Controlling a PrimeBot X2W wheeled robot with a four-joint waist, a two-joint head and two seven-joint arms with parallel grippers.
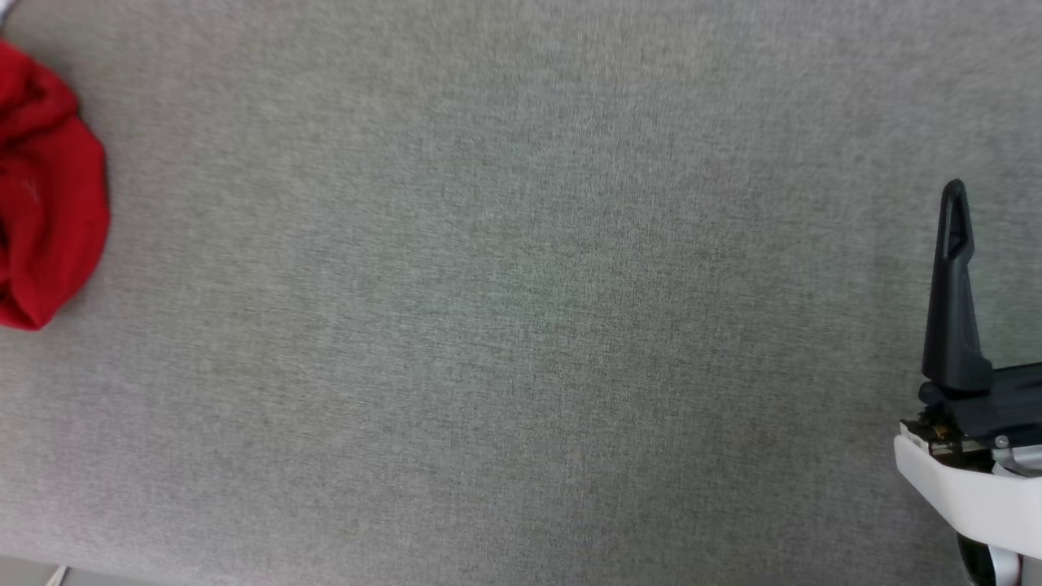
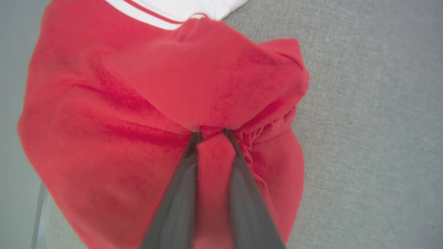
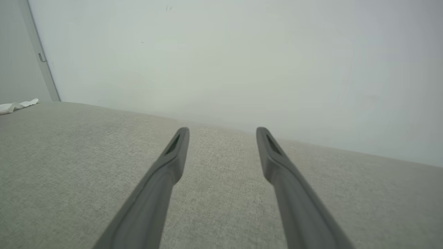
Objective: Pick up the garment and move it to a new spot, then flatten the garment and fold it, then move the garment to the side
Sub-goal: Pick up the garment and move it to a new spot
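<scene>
The garment (image 1: 49, 195) is a crumpled red heap at the far left edge of the head view, lying on the grey cloth-covered table (image 1: 521, 325). Close up in the left wrist view, the garment (image 2: 138, 103) has a white sleeve with red-striped trim (image 2: 180, 10) at the top. My left gripper (image 2: 213, 133) is shut on a raised fold of its red fabric, pinched between the two fingers. My right gripper (image 3: 221, 133) hangs open above bare table, far to the right of the garment. One of its fingers (image 1: 951, 285) shows at the right edge of the head view.
A pale wall (image 3: 221, 52) rises behind the table's far edge. A scrap of white cloth (image 3: 19, 105) lies at the far left of the right wrist view. The table's near edge (image 1: 49, 566) shows at the lower left of the head view.
</scene>
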